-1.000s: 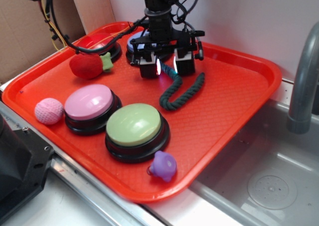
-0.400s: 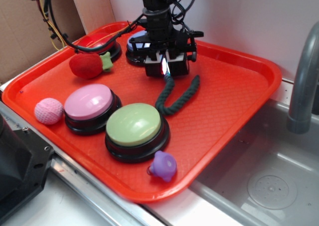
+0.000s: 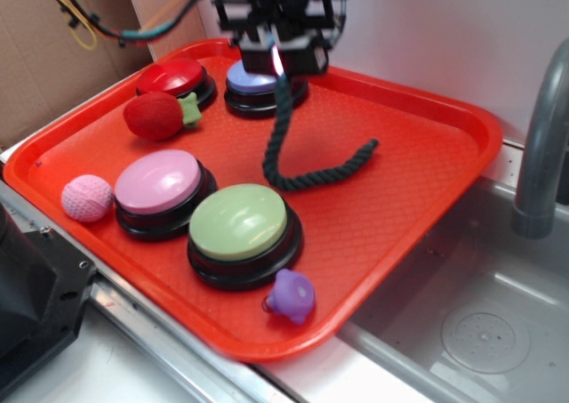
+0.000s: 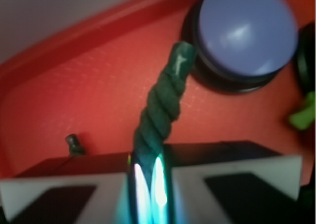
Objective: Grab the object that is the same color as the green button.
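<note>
Exterior: hand (image 3: 277, 58) up near tray (image 3: 418, 207) back edge, clenched on dark green rope (image 3: 283, 145); rope hangs down, lower end curls on tray, right of pale-green button (image 3: 238, 222). Wrist: rope (image 4: 160, 112) pinched btwn fingers (image 4: 232, 182), free end by lavender button (image 4: 244, 31).

Counting the red tray (image 3: 427, 198): four dome buttons, one each in green (image 3: 238, 222), pink (image 3: 158, 181), red (image 3: 172, 73) and lavender (image 3: 252, 79). One green rope (image 3: 298, 167), one plush strawberry (image 3: 156, 116), one pink ball (image 3: 86, 197), one small purple toy (image 3: 292, 295). One grey faucet (image 3: 542, 145).
</note>
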Robot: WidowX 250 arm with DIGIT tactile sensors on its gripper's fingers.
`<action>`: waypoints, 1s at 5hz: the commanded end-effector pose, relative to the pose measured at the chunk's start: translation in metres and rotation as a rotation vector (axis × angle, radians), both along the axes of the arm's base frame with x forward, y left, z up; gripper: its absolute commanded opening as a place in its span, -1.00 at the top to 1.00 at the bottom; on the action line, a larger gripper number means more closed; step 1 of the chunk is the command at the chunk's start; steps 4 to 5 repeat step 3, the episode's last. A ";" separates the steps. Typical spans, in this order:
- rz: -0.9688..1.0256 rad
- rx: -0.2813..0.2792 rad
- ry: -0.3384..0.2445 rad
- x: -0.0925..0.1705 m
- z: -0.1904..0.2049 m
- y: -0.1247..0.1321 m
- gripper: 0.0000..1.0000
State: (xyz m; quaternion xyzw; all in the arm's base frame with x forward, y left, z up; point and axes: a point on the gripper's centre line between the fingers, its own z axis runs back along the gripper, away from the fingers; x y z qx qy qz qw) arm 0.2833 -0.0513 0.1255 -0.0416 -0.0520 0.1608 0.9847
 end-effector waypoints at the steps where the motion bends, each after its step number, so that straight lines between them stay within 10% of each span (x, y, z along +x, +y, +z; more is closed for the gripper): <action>1: -0.014 0.011 -0.094 -0.028 0.089 -0.002 1.00; 5: 0.005 -0.012 -0.102 -0.048 0.133 0.014 1.00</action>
